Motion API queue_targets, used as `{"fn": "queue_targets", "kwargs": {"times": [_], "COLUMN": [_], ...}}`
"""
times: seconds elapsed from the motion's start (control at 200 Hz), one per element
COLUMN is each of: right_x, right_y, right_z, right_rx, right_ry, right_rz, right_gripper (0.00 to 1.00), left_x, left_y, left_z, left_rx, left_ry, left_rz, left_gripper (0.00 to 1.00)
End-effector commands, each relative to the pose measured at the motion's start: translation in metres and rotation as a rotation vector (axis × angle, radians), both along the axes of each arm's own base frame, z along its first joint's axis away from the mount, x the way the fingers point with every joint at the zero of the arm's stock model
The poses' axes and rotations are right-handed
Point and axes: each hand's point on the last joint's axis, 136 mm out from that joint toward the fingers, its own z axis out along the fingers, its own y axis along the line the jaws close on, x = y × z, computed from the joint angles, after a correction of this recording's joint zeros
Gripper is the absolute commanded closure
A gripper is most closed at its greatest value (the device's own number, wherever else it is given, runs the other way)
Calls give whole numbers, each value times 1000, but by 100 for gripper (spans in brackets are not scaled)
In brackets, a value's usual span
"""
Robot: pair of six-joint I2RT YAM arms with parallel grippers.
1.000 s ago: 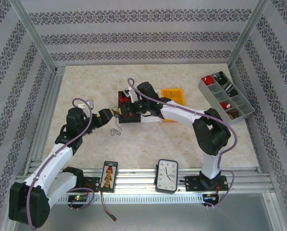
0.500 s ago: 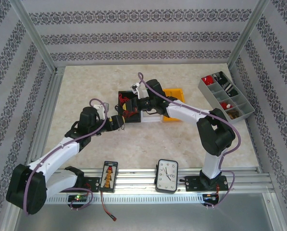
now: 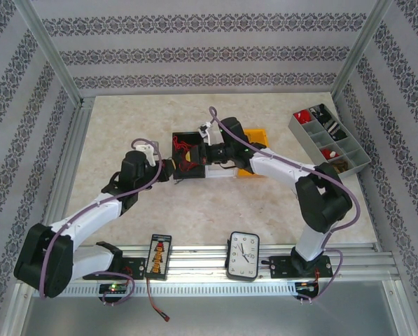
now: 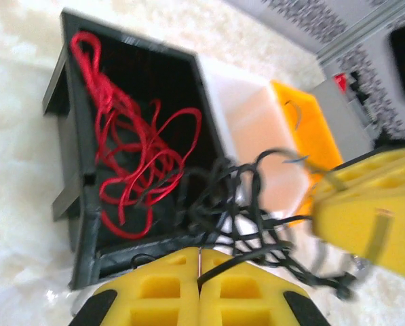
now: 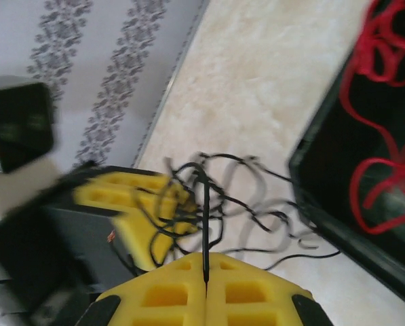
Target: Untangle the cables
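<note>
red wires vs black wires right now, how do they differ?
Colour: the red wires are bright red, the black wires black.
Place: the red wires lie inside the black bin; the black wires hang outside it, by its near corner.
Grip: the red wires lie loose and untouched; the black wires are pinched by the left gripper and the right gripper, a strand clamped in each.
Shared: both are thin, looped and tangled.
</note>
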Motion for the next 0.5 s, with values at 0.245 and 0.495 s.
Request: {"fn": "queue_targets", "kwargs": {"times": [0.245, 0.495], "right_x": [23, 27], "right_y": [-108, -191], "right_z": [-45, -50], "right_rx": [-399, -566], "right_ry": [-39, -36], "right_rz": [-363, -567], "right_gripper": [100, 100], "left_x": [-16, -24], "left_y": [45, 119], "left_z": [176, 212], "left_rx": [-277, -223], "left_ry": [-441, -523], "left_rz": [107, 400], "left_gripper": [100, 100]}}
